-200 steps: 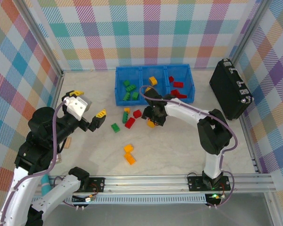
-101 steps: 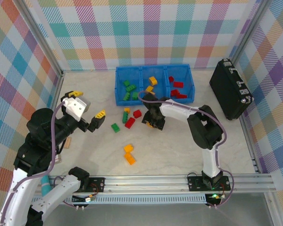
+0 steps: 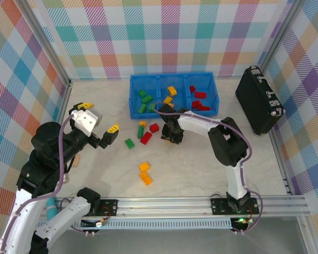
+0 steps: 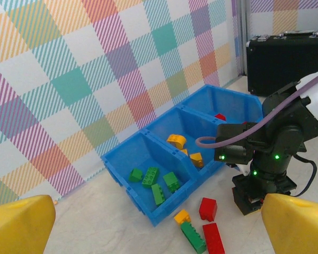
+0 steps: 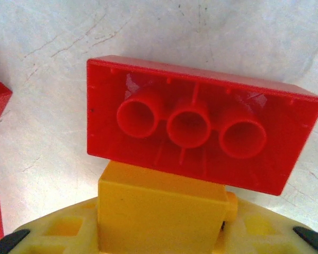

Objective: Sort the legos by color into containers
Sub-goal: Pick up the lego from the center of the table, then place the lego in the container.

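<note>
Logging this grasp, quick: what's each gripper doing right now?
Left gripper: open, holding nothing.
Right gripper: jaws grip a yellow brick next to a red brick.

No text, label, brand or number is legible (0 readable marks anywhere)

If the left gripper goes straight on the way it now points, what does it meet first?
The left gripper would probably pass over the loose bricks and the blue tray and meet the checkered wall behind them.
</note>
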